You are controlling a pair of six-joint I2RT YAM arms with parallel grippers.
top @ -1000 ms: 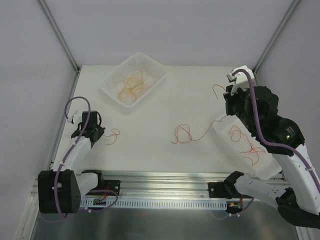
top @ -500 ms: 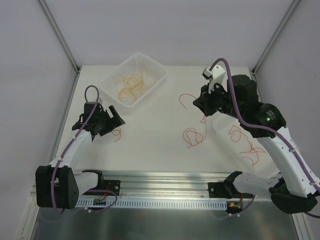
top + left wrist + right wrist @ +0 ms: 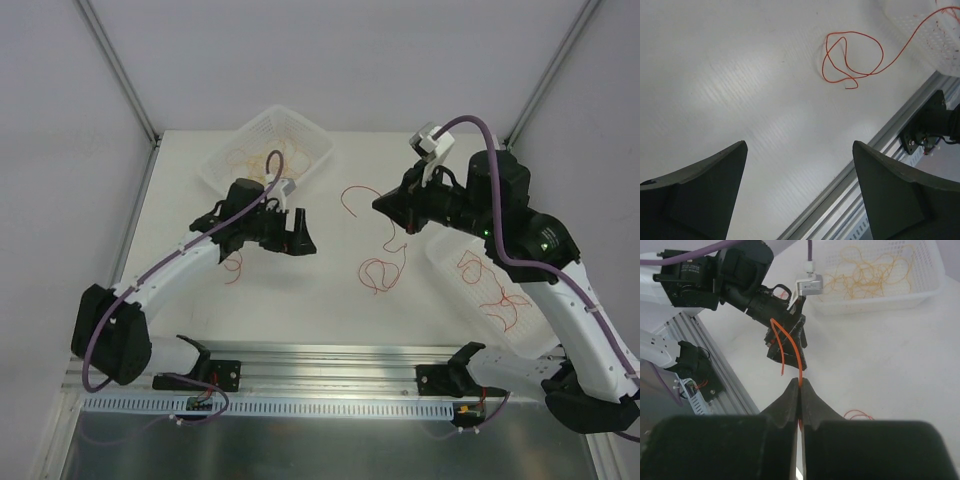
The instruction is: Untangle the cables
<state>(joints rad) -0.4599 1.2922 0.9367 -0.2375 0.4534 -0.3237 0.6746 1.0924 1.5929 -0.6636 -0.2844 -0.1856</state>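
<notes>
My right gripper hangs above the table's middle, shut on a red cable. That cable's short end curls out past the jaws, and the rest drops to loops on the table. In the right wrist view the jaws pinch the strand. My left gripper faces it from the left, open and empty. Its fingers frame bare table in the left wrist view, with the red loops further off. Another red cable lies under the left arm.
A white basket at the back left holds several orange cables. A second white basket at the right holds red cables. An aluminium rail runs along the near edge.
The left gripper opened, left its red cable on the table and swung right toward the centre. The right gripper carried its cable leftward, the loops staying roughly in place.
</notes>
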